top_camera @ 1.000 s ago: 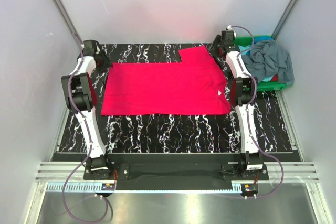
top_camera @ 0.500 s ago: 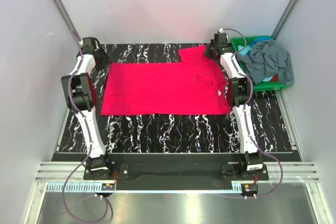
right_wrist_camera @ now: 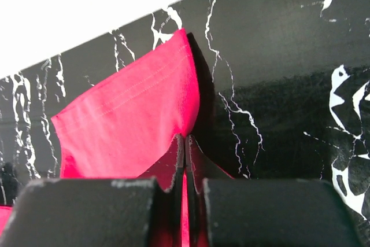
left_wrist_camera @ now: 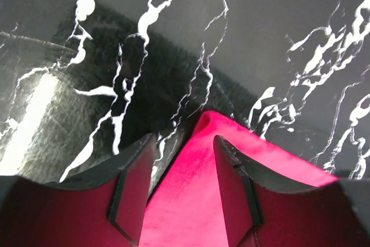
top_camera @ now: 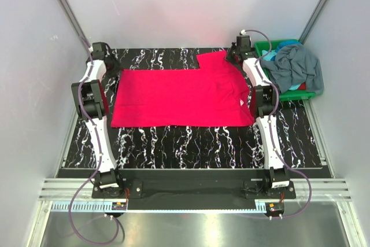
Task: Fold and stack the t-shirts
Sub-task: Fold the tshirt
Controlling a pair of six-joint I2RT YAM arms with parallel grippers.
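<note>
Bench (top_camera: 185,148) of black marble pattern carries the magenta t-shirt (top_camera: 179,96), spread flat. At the shirt's far-left corner the left fingers (top_camera: 111,65) stand parted astride the tip of the cloth, gripping nothing. At its far-right sleeve corner the right fingers (right_wrist_camera: 184,154) are clenched, pinching the hem between them. Right of the shirt, a grey-blue t-shirt (top_camera: 295,65) lies heaped over the green bin (top_camera: 306,93).
</note>
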